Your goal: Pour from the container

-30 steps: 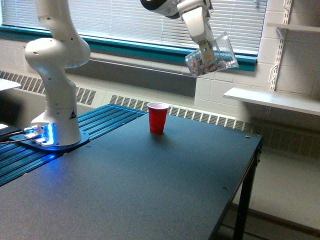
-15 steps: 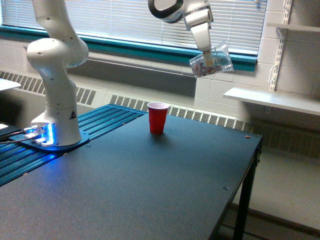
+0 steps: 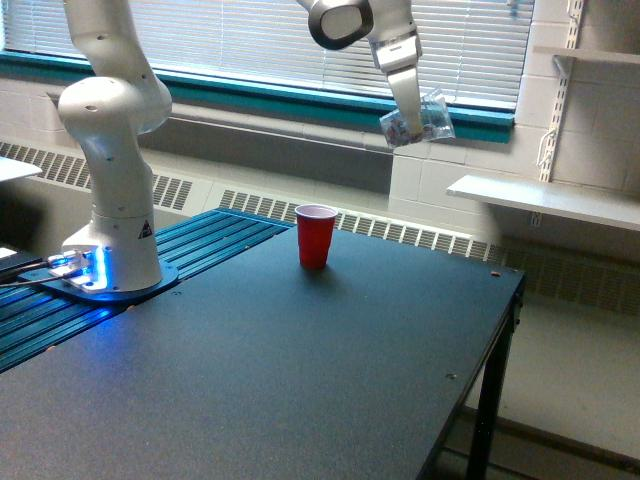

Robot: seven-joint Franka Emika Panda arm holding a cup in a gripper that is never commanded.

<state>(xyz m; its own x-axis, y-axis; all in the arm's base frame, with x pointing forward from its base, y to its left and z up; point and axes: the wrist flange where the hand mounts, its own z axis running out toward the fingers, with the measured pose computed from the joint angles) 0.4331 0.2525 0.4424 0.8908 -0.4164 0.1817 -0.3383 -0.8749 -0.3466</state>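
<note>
Window blinds and a teal sill back the scene. High in front of them, the claw pinches the clear tub, which is tilted and carries small pinkish-white bits. The tub hangs in the air, well above the table. Below the claw and toward the exterior view's left stands an upright red cup, well apart from the tub. No bits are visible falling or lying on the table, so the pour appears not yet done; alignment over the cup likely remains. The arm's base sits far below the claw, at the table's left.
</note>
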